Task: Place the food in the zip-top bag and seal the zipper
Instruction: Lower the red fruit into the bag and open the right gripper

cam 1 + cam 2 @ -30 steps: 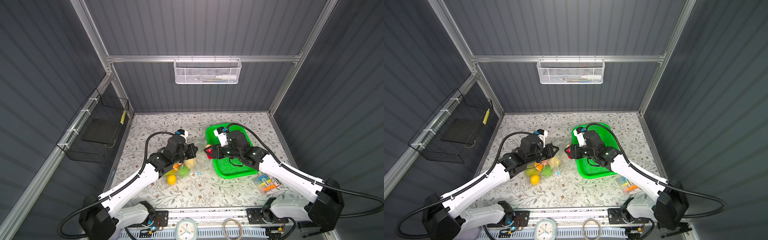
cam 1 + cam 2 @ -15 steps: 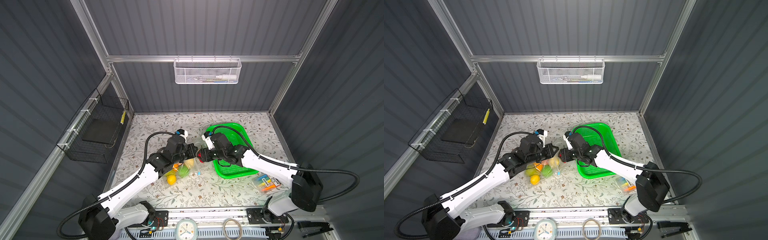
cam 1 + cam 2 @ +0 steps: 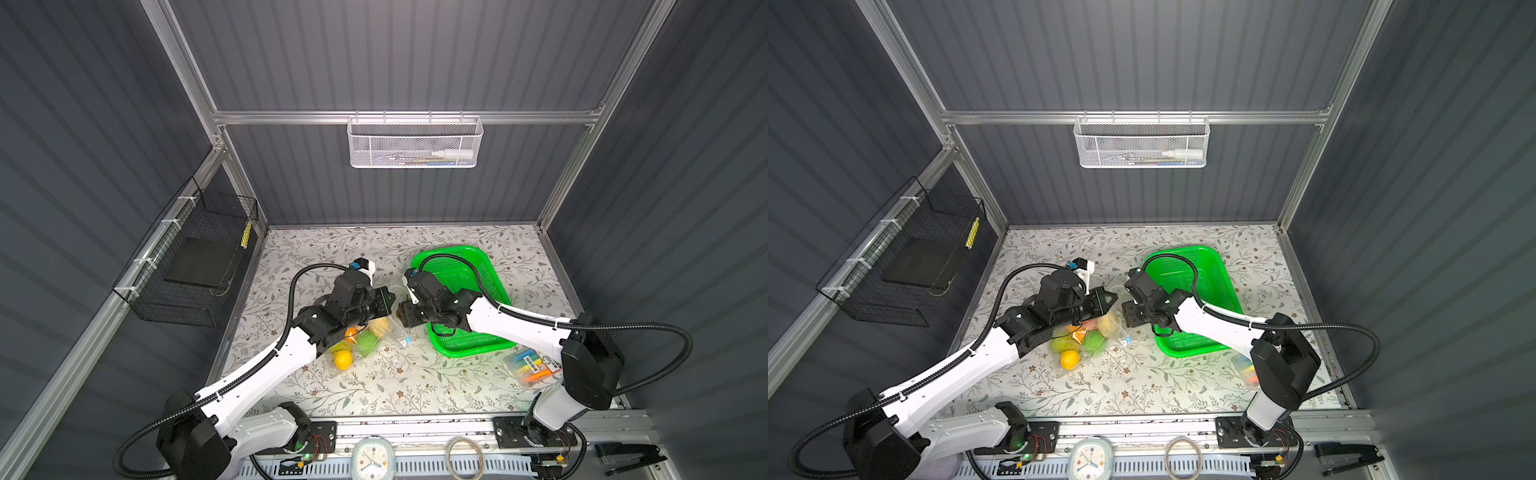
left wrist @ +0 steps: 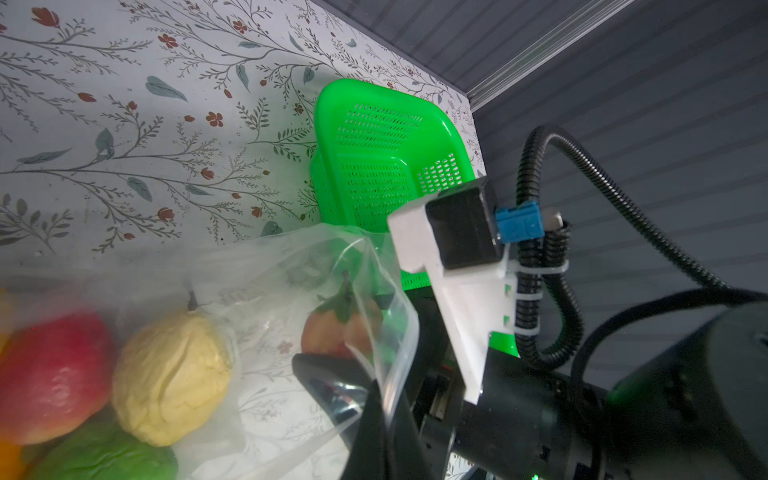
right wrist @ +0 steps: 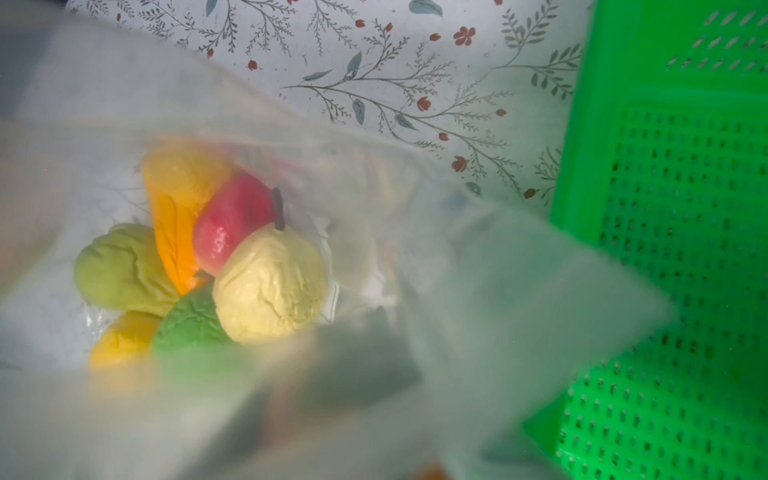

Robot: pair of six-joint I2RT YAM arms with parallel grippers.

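Noted left end effector point(image 3: 390, 300) pinched tight on crinkly clear zip-top bag point(image 4: 291, 266), right end effector point(image 3: 401, 314) half-spread gripping leafy red-orange fruit point(image 4: 332, 332) alongside, lumpy food point(image 5: 270, 282) beneath.

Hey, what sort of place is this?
Probably a robot test cell, not a home: grey panelled walls on an aluminium frame, two white robot arms, toy fruit in a clear bag.

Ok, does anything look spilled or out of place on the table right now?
Nothing stands out. The toy fruit sits inside the zip-top bag, whose mouth the left gripper holds up; the right gripper holds an orange-red fruit at it. The green basket sits upright.
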